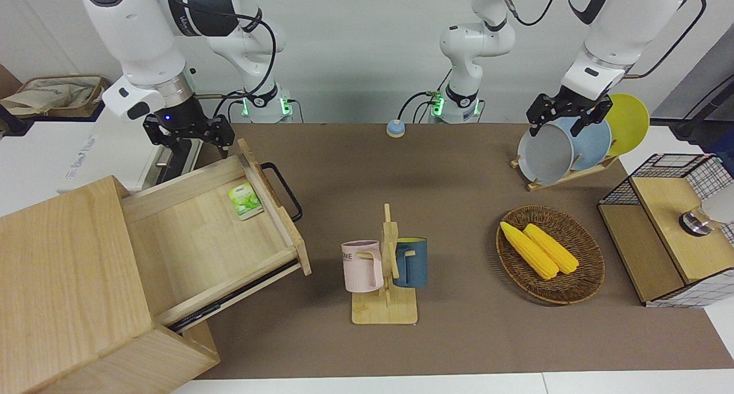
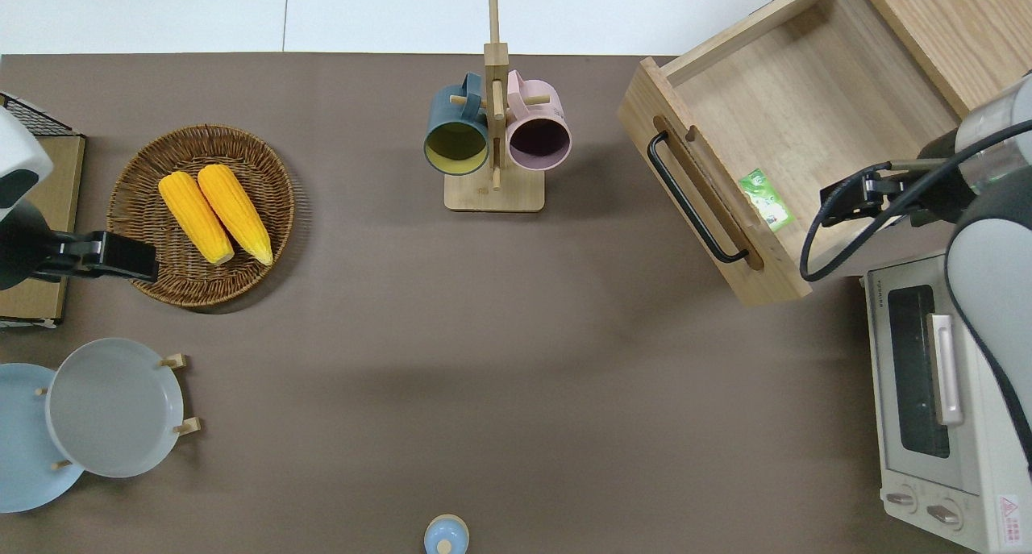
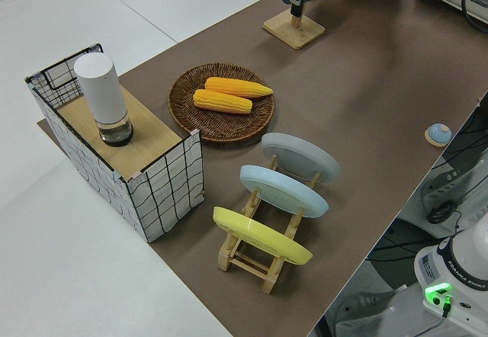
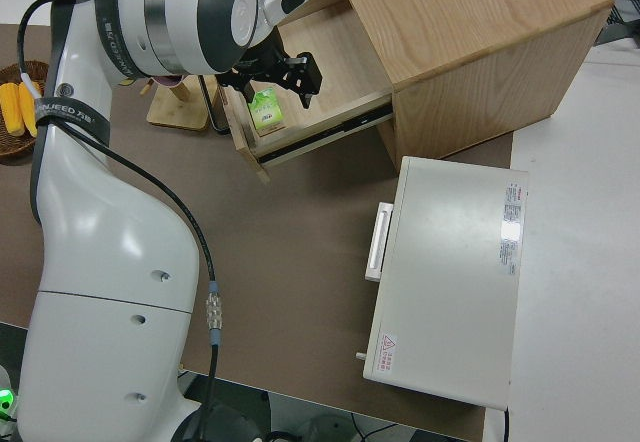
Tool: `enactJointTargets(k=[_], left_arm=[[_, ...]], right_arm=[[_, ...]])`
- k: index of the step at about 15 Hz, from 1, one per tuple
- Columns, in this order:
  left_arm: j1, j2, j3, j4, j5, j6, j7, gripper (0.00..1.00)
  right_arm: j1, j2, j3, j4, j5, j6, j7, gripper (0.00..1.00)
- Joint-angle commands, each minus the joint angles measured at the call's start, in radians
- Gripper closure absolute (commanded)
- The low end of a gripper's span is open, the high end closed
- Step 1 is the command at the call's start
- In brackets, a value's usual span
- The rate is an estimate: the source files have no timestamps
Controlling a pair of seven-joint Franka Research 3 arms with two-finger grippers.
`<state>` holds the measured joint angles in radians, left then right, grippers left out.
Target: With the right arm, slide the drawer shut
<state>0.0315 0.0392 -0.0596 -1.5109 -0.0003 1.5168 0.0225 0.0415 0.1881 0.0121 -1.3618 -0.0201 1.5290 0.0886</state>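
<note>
The drawer point(image 1: 189, 239) point(image 2: 806, 110) point(image 4: 320, 127) stands pulled far out of the large light-wood cabinet point(image 1: 63, 268) point(image 2: 959, 30) at the right arm's end of the table. Its black bar handle point(image 1: 284, 190) point(image 2: 693, 203) faces the table's middle. A green packet point(image 1: 245, 201) point(image 2: 766, 199) lies inside, close to the drawer's front panel. My right gripper point(image 1: 189, 136) point(image 2: 855, 199) point(image 4: 275, 72) hangs open over the drawer's wall nearest the robots, holding nothing. The left gripper point(image 1: 565, 116) is parked and open.
A white toaster oven point(image 2: 935, 393) point(image 4: 450, 272) sits nearer to the robots than the cabinet. A mug rack point(image 1: 387, 268) with two mugs stands mid-table. A corn basket point(image 1: 550, 253), a plate rack point(image 1: 573, 147) and a wire-mesh cabinet point(image 1: 665, 227) fill the left arm's end.
</note>
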Motion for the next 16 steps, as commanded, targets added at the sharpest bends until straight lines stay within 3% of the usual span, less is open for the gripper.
enactJointTargets(k=[1,12,16], left_arm=[[0.004,0.011,-0.006,0.024,0.017,-0.020,0.010,0.01],[0.004,0.011,-0.006,0.024,0.017,-0.020,0.010,0.01],[0.004,0.013,-0.006,0.024,0.017,-0.020,0.010,0.01]], right_arm=[[-0.012,-0.013,0.000,-0.008,-0.011,0.005,-0.024,0.013],[-0.012,-0.015,0.000,-0.008,-0.008,0.002,-0.038,0.015],[-0.012,-0.021,0.000,-0.002,-0.001,-0.033,-0.049,0.015]])
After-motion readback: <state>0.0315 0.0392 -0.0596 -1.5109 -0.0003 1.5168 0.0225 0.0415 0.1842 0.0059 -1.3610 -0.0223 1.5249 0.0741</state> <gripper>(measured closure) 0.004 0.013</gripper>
